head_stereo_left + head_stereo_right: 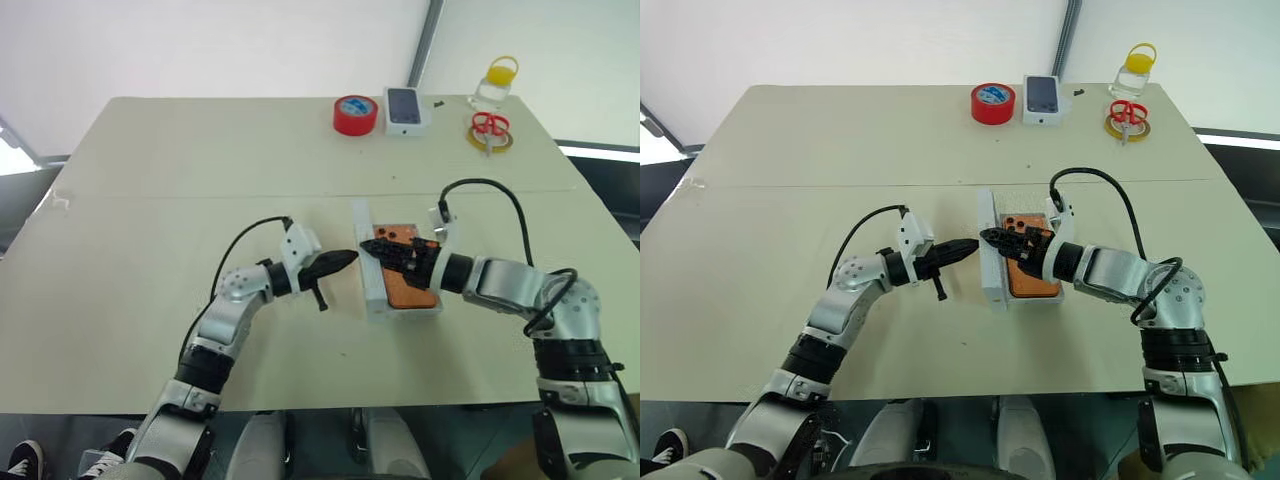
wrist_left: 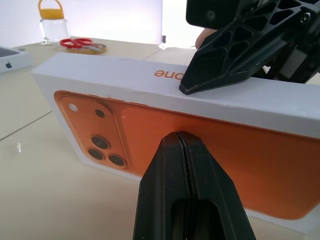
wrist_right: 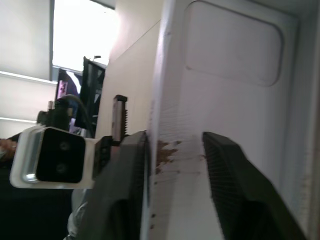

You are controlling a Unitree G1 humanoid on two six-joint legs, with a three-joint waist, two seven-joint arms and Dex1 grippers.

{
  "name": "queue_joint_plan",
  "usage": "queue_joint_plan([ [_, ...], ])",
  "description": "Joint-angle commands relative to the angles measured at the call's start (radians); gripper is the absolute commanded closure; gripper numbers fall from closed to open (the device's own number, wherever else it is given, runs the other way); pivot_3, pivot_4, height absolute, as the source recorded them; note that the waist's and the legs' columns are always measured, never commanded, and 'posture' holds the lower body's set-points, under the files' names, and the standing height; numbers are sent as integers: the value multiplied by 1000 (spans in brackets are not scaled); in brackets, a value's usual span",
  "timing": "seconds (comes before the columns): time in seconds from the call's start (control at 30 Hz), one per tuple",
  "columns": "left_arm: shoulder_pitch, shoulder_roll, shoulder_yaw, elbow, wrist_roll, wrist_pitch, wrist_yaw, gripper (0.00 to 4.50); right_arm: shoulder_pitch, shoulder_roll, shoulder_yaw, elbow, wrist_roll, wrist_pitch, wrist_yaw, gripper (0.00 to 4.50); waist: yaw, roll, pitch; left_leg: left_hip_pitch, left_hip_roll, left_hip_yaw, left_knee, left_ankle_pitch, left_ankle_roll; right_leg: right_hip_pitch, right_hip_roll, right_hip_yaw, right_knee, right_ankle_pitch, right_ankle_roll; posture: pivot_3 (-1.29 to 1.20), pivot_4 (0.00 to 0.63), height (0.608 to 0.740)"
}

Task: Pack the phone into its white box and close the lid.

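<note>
**Lid on edge between both hands, phone in box**

Left side: the pale surface (image 1: 150, 200) is bare around the left arm. The left hand (image 1: 345, 260) points level toward the middle, its two black fingers pressed together with nothing between them. The tip sits just in front of the lid; contact cannot be told.

Centre: the lid (image 1: 366, 290) stands on one long edge. In the left wrist view, its outer face, printed with an orange phone picture, is turned toward the left hand, and a white side wall with orange lettering faces up. Its all-white inside faces the other way.

Just right of the lid: the white box (image 1: 408, 313) lies flat on the surface, up against the foot of the lid. The phone (image 1: 412, 288) rests inside it, orange back up, with the lens cluster at the far corner.

Right side: the right hand (image 1: 372, 245) reaches over the box to the lid's upper wall. Its fingers (image 3: 235, 175) are spread, one outside the wall and one inside, with one fingertip resting on the top edge; it is not clamped.

Far edge, left to right: a red tape roll (image 1: 355, 115), a small white box with a dark phone picture (image 1: 406, 110), red-handled scissors (image 1: 489, 125) lying on a yellow ring, and a clear jar with a yellow lid (image 1: 497, 82)
</note>
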Motion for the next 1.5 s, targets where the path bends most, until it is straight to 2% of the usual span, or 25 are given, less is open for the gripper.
queue_joint_plan([
  [0.03, -25, -30, -16, 17, 7, -32, -6, 4500, -6, -93, -60, -6, -119, -3, 98, 2157, 7, 0, 0, 0, 0, 0, 0, 0, 0, 0, 0, 0, 0, 0, 0, 0, 150, 739],
  [0.07, -32, -39, -20, 30, 12, -38, -3, 4500, -10, -130, -65, -3, -170, -5, 141, 2157, 9, 0, 0, 0, 0, 0, 0, 0, 0, 0, 0, 0, 0, 0, 0, 0, 150, 739],
  [0.13, -49, -69, -22, 58, 8, -35, 0, 4500, -7, -241, -25, -29, -387, -61, 286, 2157, 11, 0, 0, 0, 0, 0, 1, 0, 0, 1, 0, 0, -1, 0, -1, 0, 150, 739],
  [0.2, -60, -92, -26, 82, 14, -42, 5, 4500, -15, -290, -12, -28, -501, -94, 370, 2157, 10, 0, 0, 0, -1, 0, 2, 0, 0, 2, 0, -1, -2, -2, -3, 0, 150, 739],
  [0.37, -52, -82, -17, 82, 23, -41, -8, 4500, -11, -304, 35, -102, -734, -182, 487, 2157, 0, 0, 0, 0, 1, 1, 1, -2, 3, 1, 2, 0, -3, 0, 0, 0, 150, 739],
  [0.47, -35, -40, -2, 50, 14, -31, -19, 4500, 21, -277, 39, -157, -822, -227, 530, 3018, 3, 0, 0, 0, 3, 0, 1, -2, 3, 0, 5, 0, -2, 0, 0, 0, 150, 739],
  [0.57, -14, 11, 11, 10, 3, -12, -29, 4500, 68, -303, 108, -194, -1023, -339, 581, 4428, 6, 0, 0, 0, 4, -1, 1, -2, 3, 0, 6, 0, -1, 0, 0, 0, 150, 739],
  [0.6, -9, 25, 15, 0, 1, -3, -31, 4500, 79, -308, 130, -194, -1092, -376, 585, 4428, 7, 0, 0, 0, 4, -1, 1, -2, 3, 0, 6, 0, -1, -1, -2, 0, 150, 739],
  [0.77, 11, 63, 15, -19, 6, 19, -34, 4500, 89, -272, 106, -170, -1190, -432, 633, 4428, 8, 0, 0, 0, 2, 1, 1, -2, 3, 0, 3, 1, -2, -2, -4, 0, 150, 739],
  [0.9, -10, 13, -17, 63, 52, -10, 5, 4500, 98, -274, 115, -164, -1282, -481, 677, 4428, 9, 0, 0, 0, 1, 1, 1, -2, 3, 0, 2, 1, -3, -2, -3, 0, 150, 739],
  [1.03, -64, -38, -37, 178, 105, -74, 37, 4500, 122, -258, 103, -184, -1302, -464, 715, 4428, 9, 0, 0, 0, 1, 0, 1, -2, 3, 1, 2, 0, -3, -1, -2, 0, 150, 739],
  [1.3, -142, -88, -19, 339, 120, -149, 52, 4500, 148, -229, 101, -264, -1356, -448, 732, 4428, 7, 0, 0, 1, 1, 0, 1, -2, 3, 1, 3, 0, -3, 0, -1, 0, 150, 739],
  [1.5, -199, -125, -15, 396, 128, -183, 69, 4500, 117, -193, 119, -253, -1428, -449, 700, 4428, 9, 0, 0, 0, 0, 0, 1, -2, 3, 1, 1, 0, -3, 0, -1, 0, 150, 739],
])
